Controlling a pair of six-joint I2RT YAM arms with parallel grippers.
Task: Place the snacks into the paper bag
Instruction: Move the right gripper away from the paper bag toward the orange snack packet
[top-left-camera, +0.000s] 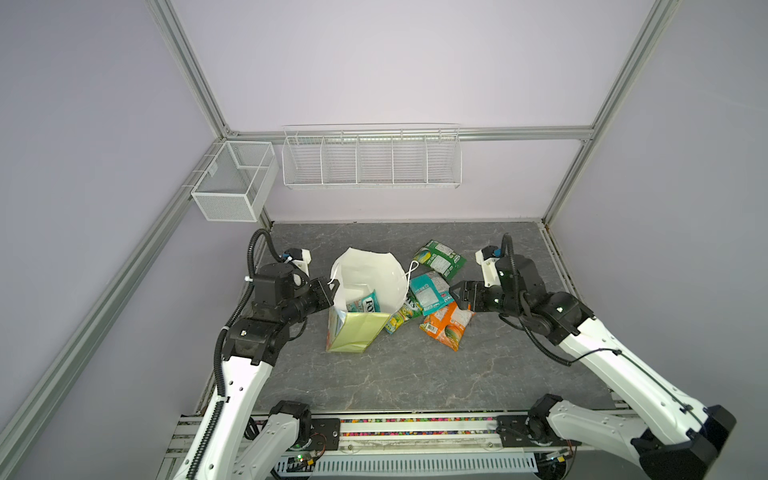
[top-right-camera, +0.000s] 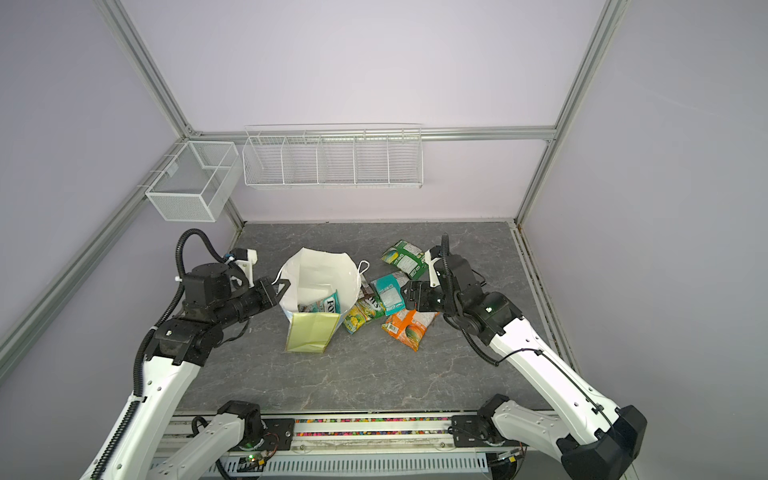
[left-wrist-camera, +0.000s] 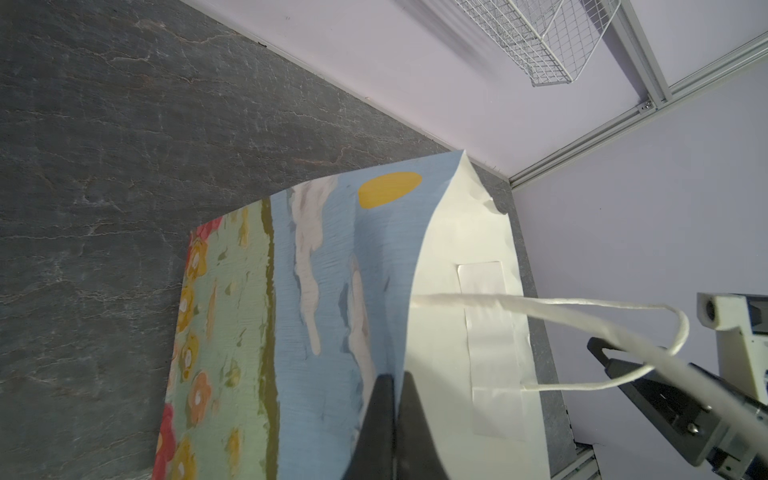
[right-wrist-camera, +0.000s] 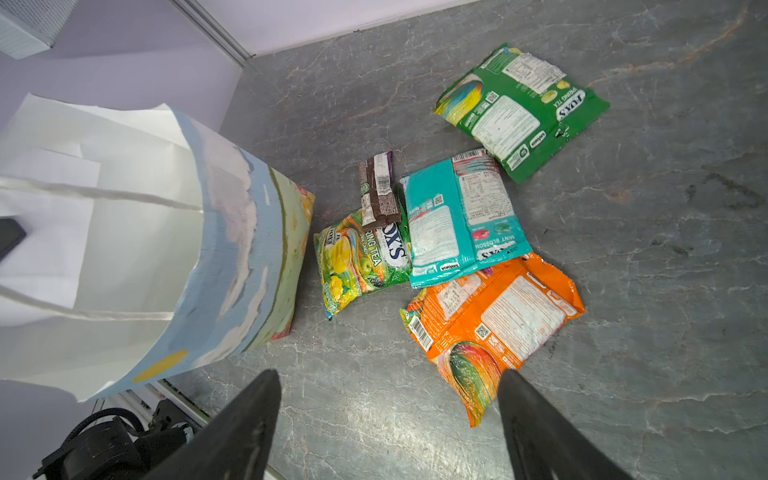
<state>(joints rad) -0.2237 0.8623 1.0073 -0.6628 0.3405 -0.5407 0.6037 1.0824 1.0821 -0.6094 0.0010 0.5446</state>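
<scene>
Just by R gripper (right-wrist-camera: 387, 374), jaws apart: orange pkt (right-wrist-camera: 494, 328), untouched.

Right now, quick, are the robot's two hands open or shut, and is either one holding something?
Left gripper: jaws shut on the rim of the paper bag.
Right gripper: jaws open, holding nothing.

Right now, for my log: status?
Left fingers shut on paper bag rim. Right fingers open, empty, near orange packet. Five snacks outside bag. Nothing blocking.
</scene>
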